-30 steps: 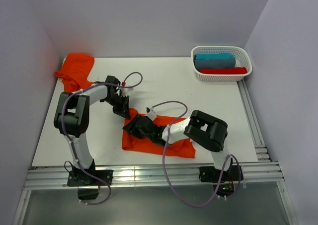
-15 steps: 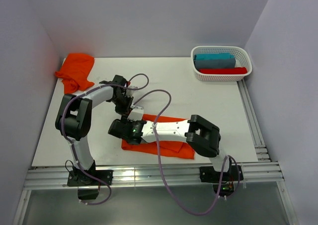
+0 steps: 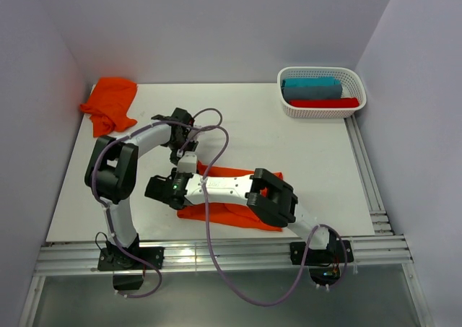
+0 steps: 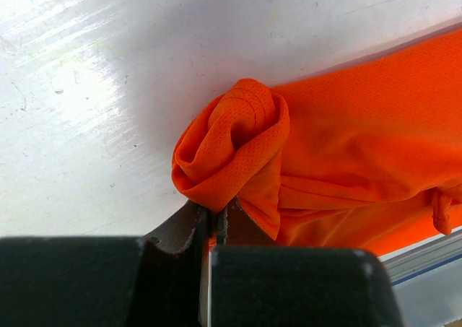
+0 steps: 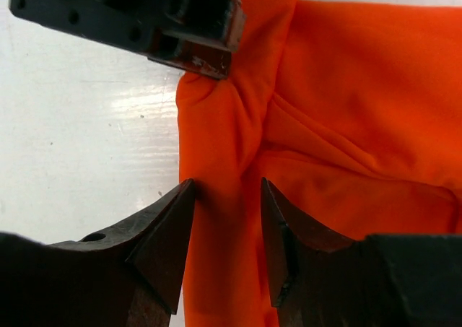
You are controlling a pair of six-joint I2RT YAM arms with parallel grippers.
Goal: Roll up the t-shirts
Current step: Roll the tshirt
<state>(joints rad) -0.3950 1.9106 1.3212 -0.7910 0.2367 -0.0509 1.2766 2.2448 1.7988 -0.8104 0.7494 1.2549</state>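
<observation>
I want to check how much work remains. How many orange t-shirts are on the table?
2. One t-shirt lies crumpled at the far left corner; the other t-shirt lies near the front middle, partly covered by the right arm. Another could be hidden beneath it.

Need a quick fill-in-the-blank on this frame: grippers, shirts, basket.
1. The left gripper is ___ on the rolled end of the center t-shirt.
2. The right gripper is ___, its fingers straddling a fold of that shirt.
3. The white basket holds a teal roll and a ___ roll.
4. A second t-shirt lies crumpled at the table's far-___ corner.

Missing words: shut; open; red; left
</observation>
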